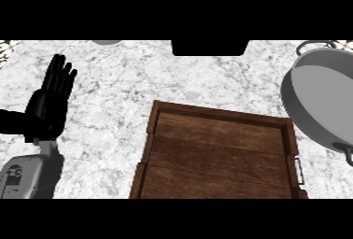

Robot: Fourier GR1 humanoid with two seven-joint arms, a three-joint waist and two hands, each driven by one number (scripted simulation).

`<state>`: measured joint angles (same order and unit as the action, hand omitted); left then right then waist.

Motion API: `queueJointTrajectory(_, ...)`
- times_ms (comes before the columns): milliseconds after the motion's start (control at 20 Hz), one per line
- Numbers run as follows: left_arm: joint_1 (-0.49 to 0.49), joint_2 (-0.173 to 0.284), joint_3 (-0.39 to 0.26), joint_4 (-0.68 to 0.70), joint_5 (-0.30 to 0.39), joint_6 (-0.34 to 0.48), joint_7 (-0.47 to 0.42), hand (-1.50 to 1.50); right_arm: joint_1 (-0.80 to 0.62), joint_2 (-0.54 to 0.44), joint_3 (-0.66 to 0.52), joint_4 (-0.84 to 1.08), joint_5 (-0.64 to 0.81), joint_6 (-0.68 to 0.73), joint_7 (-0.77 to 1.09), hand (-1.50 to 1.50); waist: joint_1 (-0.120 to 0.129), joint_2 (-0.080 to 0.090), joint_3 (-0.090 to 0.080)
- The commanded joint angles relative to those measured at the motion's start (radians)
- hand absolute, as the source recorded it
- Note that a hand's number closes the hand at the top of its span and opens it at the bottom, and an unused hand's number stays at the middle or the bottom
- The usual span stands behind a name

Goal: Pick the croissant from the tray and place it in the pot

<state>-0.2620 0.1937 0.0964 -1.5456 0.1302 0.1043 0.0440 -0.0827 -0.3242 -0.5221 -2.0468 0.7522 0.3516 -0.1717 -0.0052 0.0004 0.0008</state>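
A brown wooden tray (153,135) lies on the marble counter, lower centre, and nothing shows on its boards. A grey metal pot (324,93) stands at the right edge, partly cut off, its inside bare as far as it shows. No croissant shows anywhere. My left hand (52,100) rests open at the left, fingers straight and pointing up, well apart from the tray. My right hand does not show.
A dark rectangular object (209,47) sits at the counter's far edge, centre. A small grey round shape (107,42) peeks in at the top left. The marble counter (124,84) spreads between my left hand and the tray.
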Motion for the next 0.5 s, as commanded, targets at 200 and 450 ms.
queueJointTrajectory(200,-0.051,-0.021,-0.012,0.044,-0.022,0.009,-0.032,0.0,-0.227,-0.281,-0.171,0.573,-0.123,-0.024,-0.216,1.5,0.016,0.006,0.0)
queueJointTrajectory(450,-0.028,0.017,0.009,-0.02,0.01,-0.022,0.052,0.0,-0.302,-0.337,-0.108,0.876,-0.048,-0.166,-0.389,1.5,0.025,0.004,0.0)
